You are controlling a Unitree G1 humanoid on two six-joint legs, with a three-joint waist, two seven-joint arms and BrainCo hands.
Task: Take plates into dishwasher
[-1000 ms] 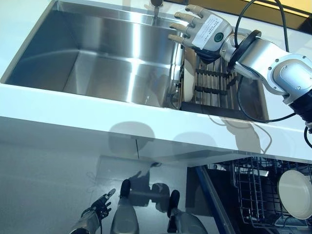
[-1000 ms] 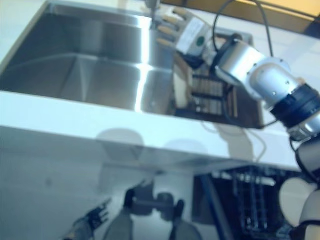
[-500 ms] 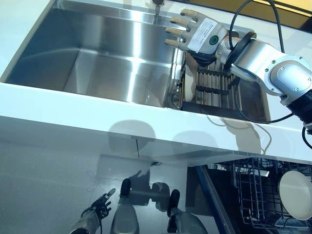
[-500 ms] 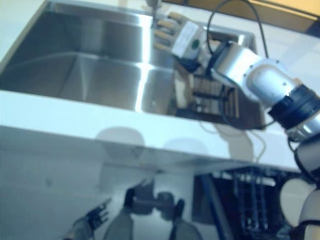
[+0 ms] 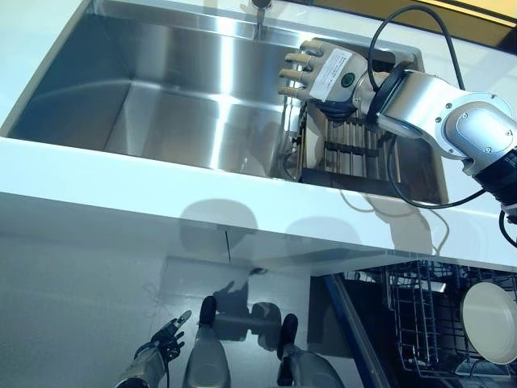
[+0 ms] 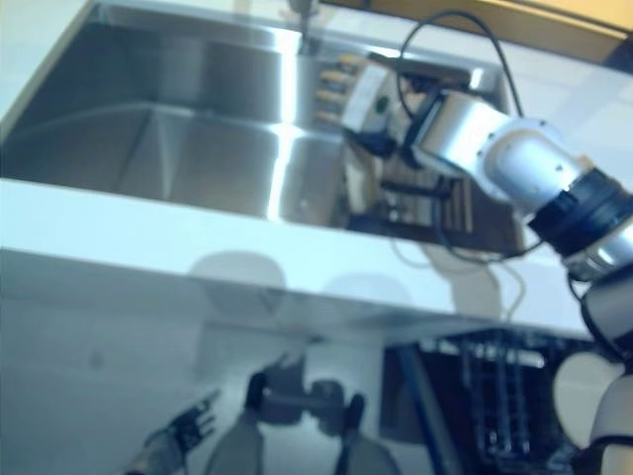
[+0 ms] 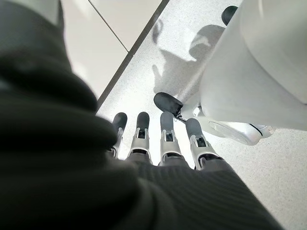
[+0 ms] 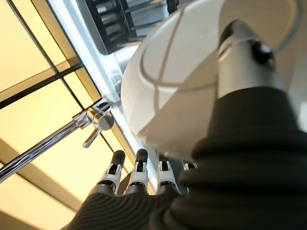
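A white plate (image 5: 310, 146) stands on edge in a dark dish rack (image 5: 355, 147) at the right end of the steel sink (image 5: 161, 89). My right hand (image 5: 321, 71) hovers just over the plate's top rim, open, its fingers (image 8: 139, 176) reaching past the rim. In the right wrist view the plate (image 8: 187, 67) fills the upper right and the thumb (image 8: 240, 50) lies in front of its face. Whether it touches the plate I cannot tell. My left hand (image 5: 161, 345) hangs low near the floor, open and holding nothing.
The open dishwasher's wire rack (image 5: 420, 323) shows at lower right with a white plate (image 5: 489, 322) in it. A faucet (image 5: 260, 8) stands at the sink's back rim. The white counter edge (image 5: 242, 206) lies between the sink and the dishwasher.
My right hand has lowered slightly over the plate in the rack. The left hand has stayed still.
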